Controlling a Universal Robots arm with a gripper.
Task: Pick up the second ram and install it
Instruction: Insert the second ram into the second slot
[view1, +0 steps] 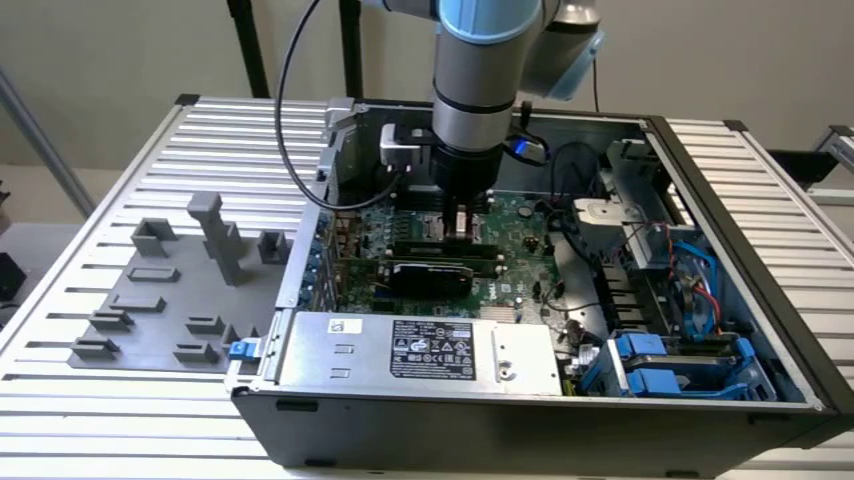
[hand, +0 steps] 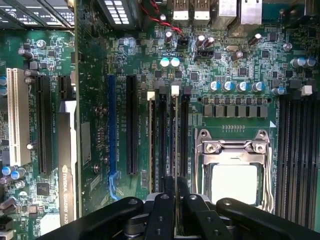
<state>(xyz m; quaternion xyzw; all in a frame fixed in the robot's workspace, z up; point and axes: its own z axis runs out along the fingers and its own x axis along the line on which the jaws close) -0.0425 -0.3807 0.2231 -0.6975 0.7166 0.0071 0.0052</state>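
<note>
My gripper (hand: 175, 189) hangs low over the memory slots of the green motherboard (hand: 100, 115), inside the open computer case (view1: 534, 420). Its dark fingers (hand: 167, 200) are shut on the second ram (hand: 175, 140), seen edge-on as a thin pale line running along one slot up to a white latch (hand: 175, 90). Whether the stick is fully seated I cannot tell. Another stick (hand: 151, 145) stands in a neighbouring slot, one black slot away. In the exterior view the gripper (view1: 463, 222) reaches straight down onto the board's middle.
The CPU socket (hand: 234, 170) lies beside the slots, and a graphics card (view1: 434, 272) lies across the board in front of the gripper. A silver power supply (view1: 420, 350) and blue drive cages (view1: 667, 365) fill the case front. A grey fixture (view1: 174, 290) stands outside on the exterior view's left.
</note>
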